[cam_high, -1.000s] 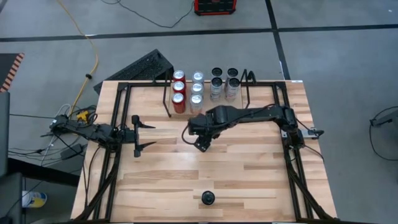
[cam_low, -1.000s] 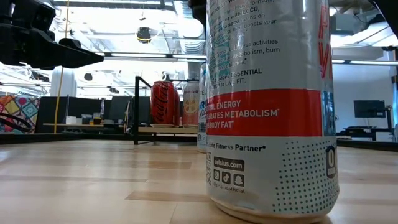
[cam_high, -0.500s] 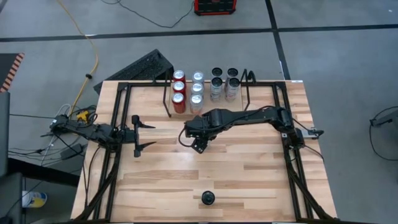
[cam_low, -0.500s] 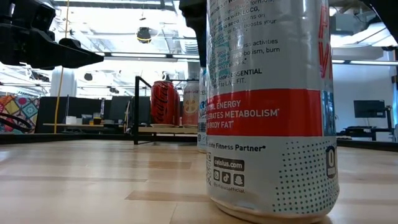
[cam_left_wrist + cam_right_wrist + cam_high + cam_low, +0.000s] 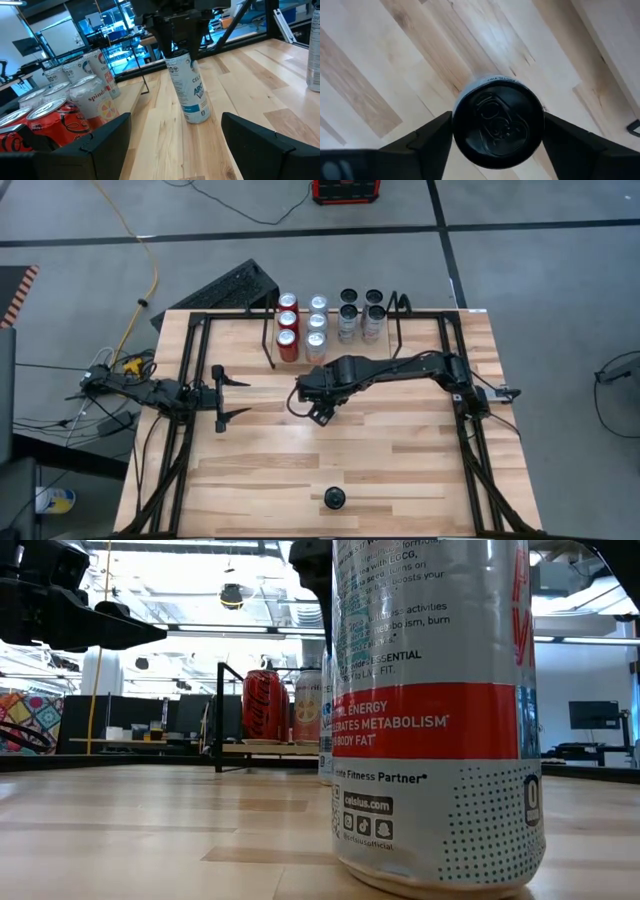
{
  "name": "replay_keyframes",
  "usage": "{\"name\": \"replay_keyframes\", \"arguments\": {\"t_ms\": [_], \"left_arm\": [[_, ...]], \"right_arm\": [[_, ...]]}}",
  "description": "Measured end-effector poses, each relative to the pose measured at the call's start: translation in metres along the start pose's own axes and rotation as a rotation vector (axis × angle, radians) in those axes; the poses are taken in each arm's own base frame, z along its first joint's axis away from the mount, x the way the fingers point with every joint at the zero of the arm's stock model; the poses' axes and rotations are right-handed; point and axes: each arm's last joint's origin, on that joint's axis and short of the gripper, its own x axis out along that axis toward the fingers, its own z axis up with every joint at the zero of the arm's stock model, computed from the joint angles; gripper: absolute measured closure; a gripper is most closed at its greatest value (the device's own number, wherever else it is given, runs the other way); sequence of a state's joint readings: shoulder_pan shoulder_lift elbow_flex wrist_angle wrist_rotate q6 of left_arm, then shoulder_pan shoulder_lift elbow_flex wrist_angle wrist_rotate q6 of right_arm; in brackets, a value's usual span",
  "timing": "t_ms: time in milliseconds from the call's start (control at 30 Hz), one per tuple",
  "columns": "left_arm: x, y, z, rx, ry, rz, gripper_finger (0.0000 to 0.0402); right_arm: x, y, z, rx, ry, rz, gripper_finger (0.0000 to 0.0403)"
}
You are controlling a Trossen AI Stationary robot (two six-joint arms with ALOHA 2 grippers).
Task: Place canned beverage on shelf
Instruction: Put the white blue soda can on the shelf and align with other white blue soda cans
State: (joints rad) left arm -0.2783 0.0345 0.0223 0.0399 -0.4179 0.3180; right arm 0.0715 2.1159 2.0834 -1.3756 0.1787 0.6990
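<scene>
A slim white can (image 5: 192, 92) with blue print and a dark top (image 5: 497, 125) stands upright on its base in the middle of the table. My right gripper (image 5: 318, 408) reaches down over it from above and hides it in the high view. The shelf (image 5: 268, 340) at the table's far edge holds red cans (image 5: 288, 330), silver cans (image 5: 317, 330) and dark-topped cans (image 5: 360, 315). My left gripper (image 5: 222, 392) waits open at the table's left, level, with nothing between its fingers. My right gripper has the can's upper end (image 5: 177, 62) between its two fingers, one finger (image 5: 437, 137) on each of two opposite sides just below the top rim (image 5: 460, 125). The fingers come from above, pointing almost straight down. The can stands upright with its base on the table.
Another white can with a red band (image 5: 430, 720) stands near the table's front edge (image 5: 334, 498), close before the low camera. Black tubular rails (image 5: 185, 380) run along the table's left and right sides. Bare wood lies between the gripped can and the shelf.
My right gripper has sunk a little over the can's top and shifted slightly toward the table's left. The can has stayed where it was.
</scene>
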Motion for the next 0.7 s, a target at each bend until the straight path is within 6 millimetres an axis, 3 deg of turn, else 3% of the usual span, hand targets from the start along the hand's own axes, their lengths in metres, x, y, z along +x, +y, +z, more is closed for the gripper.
{"name": "replay_keyframes", "arguments": {"t_ms": [100, 267, 700], "left_arm": [[0.000, 0.000, 0.000, 0.000, 0.000, 0.000, 0.0104], [0.000, 0.000, 0.000, 0.000, 0.000, 0.000, 0.0104], [0.000, 0.000, 0.000, 0.000, 0.000, 0.000, 0.0104]], "right_arm": [[0.000, 0.000, 0.000, -0.014, -0.001, -0.002, 0.0121], [-0.005, -0.007, 0.000, -0.065, 0.007, -0.011, 0.0123], [-0.032, -0.067, 0.024, -0.344, -0.035, -0.042, 0.0123]]}}
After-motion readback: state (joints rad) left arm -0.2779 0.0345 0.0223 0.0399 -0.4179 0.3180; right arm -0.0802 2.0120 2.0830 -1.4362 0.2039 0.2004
